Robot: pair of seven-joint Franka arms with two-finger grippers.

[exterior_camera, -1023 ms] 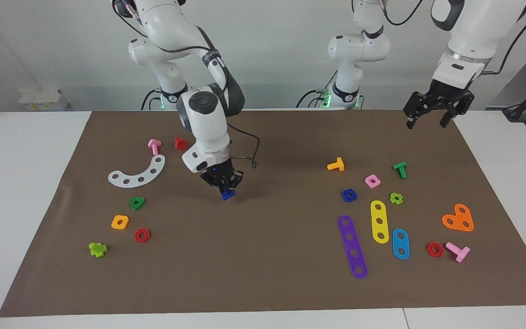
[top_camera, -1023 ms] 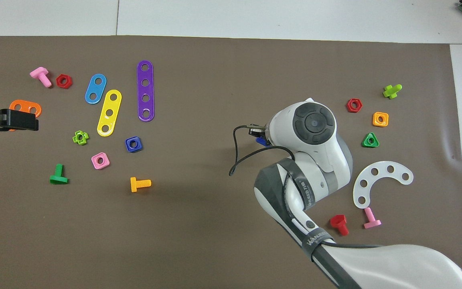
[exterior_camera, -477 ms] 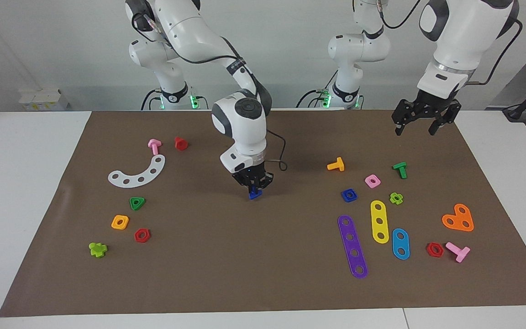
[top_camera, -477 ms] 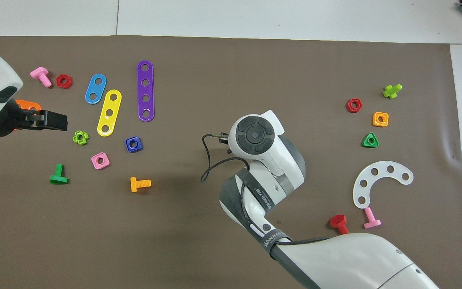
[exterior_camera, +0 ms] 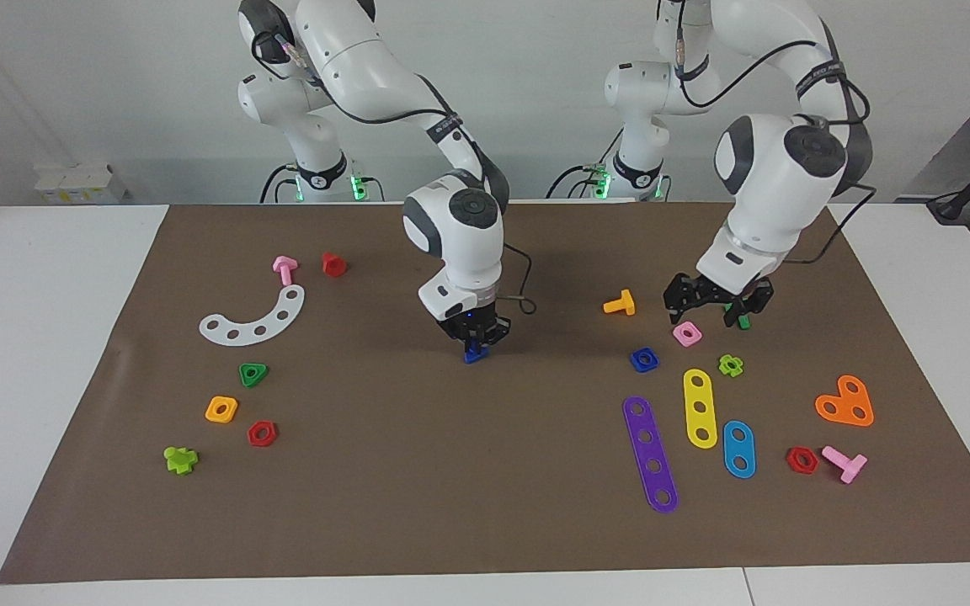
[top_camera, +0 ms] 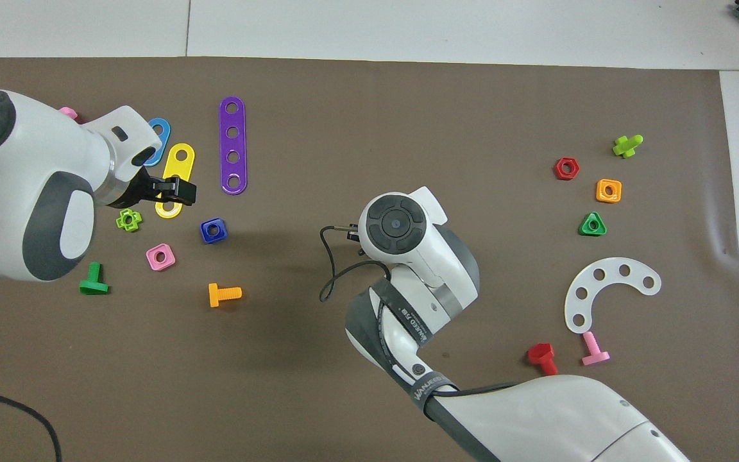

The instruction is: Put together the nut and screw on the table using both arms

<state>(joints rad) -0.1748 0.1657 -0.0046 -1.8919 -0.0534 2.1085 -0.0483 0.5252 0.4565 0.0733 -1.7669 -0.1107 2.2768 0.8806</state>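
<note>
White tabletop (exterior_camera: pixel 39 353) under a brown rectangular mat (exterior_camera: pixel 485 471) is your workspace. Your right gripper (exterior_camera: pixel 474 338) is clamped on the small dark-blue plastic triangular-headed screw (exterior_camera: pixel 473 355), held above the mat's middle, long axis upright, head seemingly down. Your left gripper (exterior_camera: pixel 714 301), fingers spread, hangs over the mat, just beside the small blue plastic square nut (exterior_camera: pixel 643 359) lying flat, hole upward, toward the left arm's end. By my reading, nut pickup and threading remain.
</note>
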